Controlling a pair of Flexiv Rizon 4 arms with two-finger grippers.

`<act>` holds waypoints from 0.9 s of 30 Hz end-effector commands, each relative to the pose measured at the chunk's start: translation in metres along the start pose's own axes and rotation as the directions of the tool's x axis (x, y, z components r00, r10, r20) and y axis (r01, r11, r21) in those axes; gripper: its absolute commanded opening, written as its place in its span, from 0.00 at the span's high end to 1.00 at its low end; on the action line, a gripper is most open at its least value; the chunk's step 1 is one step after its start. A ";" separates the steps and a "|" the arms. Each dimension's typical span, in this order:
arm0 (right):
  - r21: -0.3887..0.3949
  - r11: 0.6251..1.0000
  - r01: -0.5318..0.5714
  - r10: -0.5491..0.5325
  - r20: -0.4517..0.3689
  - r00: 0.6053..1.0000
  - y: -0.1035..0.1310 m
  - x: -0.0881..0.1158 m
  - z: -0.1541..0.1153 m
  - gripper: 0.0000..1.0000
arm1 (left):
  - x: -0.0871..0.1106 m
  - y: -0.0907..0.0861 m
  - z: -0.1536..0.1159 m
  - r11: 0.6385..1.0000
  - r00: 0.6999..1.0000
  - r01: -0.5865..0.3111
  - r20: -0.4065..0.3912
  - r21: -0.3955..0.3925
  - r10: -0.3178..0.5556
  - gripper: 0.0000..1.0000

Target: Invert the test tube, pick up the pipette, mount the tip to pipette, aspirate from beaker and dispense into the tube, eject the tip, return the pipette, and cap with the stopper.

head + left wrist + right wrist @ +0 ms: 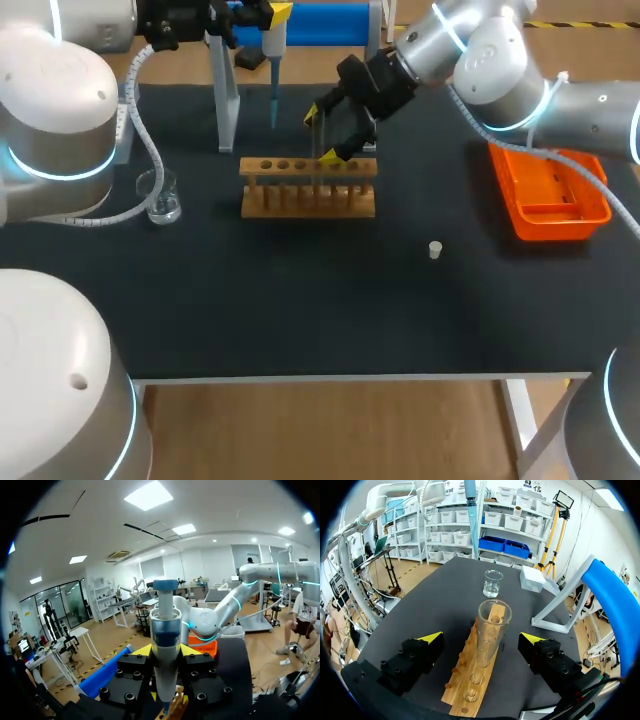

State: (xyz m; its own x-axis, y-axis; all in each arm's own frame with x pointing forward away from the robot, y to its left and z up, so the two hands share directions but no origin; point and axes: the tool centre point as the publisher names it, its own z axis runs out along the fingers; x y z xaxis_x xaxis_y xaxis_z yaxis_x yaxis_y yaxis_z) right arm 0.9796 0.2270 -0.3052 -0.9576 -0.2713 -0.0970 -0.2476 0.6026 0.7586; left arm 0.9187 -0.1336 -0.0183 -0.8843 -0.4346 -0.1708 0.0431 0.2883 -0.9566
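Three cameras: one fixed, two on my wrists.
Head: high behind me, looking down onto the black table (300, 320). Right wrist: close over the slotted wooden tube rack (308, 187), shared with head. Left wrist: close along the blue-and-white pipette (165, 650), facing outward.

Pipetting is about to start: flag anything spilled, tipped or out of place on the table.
Nothing stands out. The test tube stands upright in the rack, the beaker is upright with no spill, and the stopper sits apart on the table.

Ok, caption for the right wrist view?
Open right hand straddles the upright tube in the rack, beaker beyond.
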 end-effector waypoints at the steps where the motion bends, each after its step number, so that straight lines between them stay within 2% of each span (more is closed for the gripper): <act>1: 0.002 1.000 0.000 0.000 -0.003 1.000 0.000 0.000 -0.002 0.00 | 0.000 0.001 -0.002 1.000 1.000 0.000 -0.003 0.002 0.000 1.00; 14: 0.002 1.000 0.000 0.000 -0.003 1.000 0.000 0.000 -0.002 0.00 | 0.000 0.001 -0.002 1.000 1.000 0.000 -0.003 0.002 0.000 1.00; 17: 0.002 1.000 0.000 0.000 -0.003 1.000 0.000 0.000 -0.002 0.00 | 0.000 -0.003 0.004 1.000 0.999 0.029 -0.016 -0.008 -0.030 1.00; 27: 0.002 1.000 0.000 0.000 -0.003 1.000 0.000 0.000 -0.002 0.00 | 0.006 -0.020 0.034 0.999 0.997 0.046 -0.058 -0.014 -0.047 1.00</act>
State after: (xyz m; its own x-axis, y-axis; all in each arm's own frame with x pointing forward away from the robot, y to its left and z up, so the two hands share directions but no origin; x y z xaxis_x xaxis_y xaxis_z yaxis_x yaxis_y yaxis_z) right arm 0.9796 0.2270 -0.3052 -0.9576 -0.2712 -0.0971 -0.2476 0.6026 0.7586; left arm 0.9177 -0.1593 -0.0117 -0.9097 -0.4001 -0.1110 0.0005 0.2663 -0.9639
